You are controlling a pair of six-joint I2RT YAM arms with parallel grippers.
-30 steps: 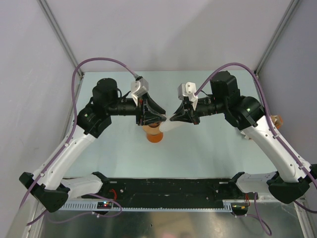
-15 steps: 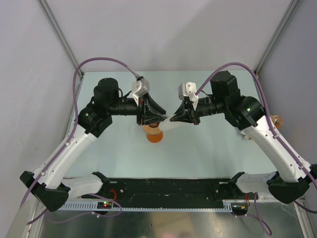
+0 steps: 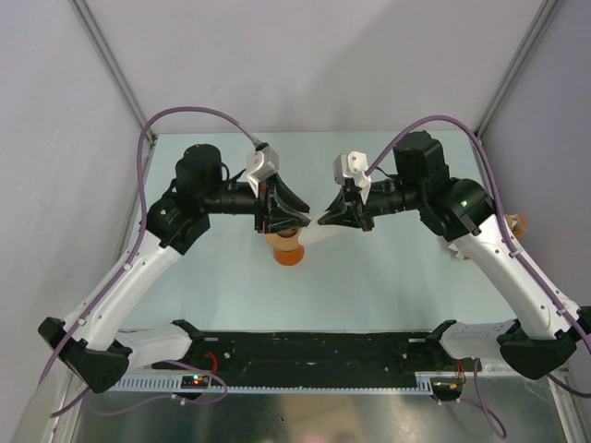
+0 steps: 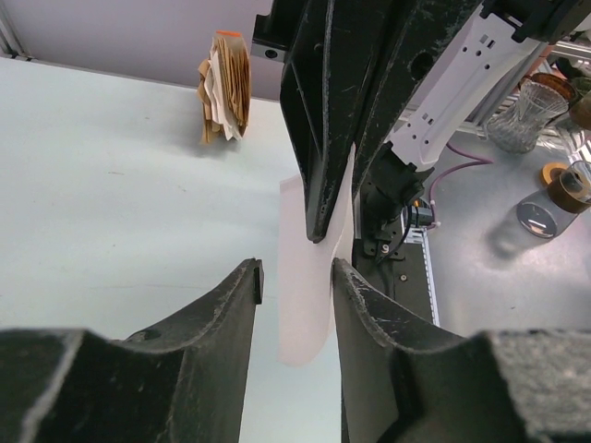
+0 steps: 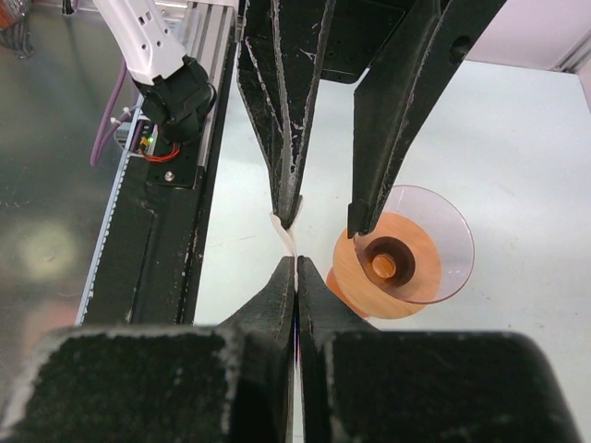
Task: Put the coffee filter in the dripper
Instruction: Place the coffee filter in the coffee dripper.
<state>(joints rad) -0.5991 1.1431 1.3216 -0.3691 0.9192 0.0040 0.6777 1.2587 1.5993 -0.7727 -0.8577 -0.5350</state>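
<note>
Coffee filter (image 4: 305, 314) pinched in right hand (image 5: 295, 269), beside the dripper (image 5: 427, 263).

Bright, even light w/ soft shadows; wrist-cam foregrounds blurry, maybe slight edge distortion.

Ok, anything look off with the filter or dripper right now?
Nothing spilled or damaged. One oddity: the coffee filter, pinched in the shut right gripper, has its mouth spread by one finger of the left gripper, beside the upright dripper, not over it.

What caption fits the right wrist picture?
Right end effector pinches the coffee filter facing the open left end effector beside the dripper.
</note>
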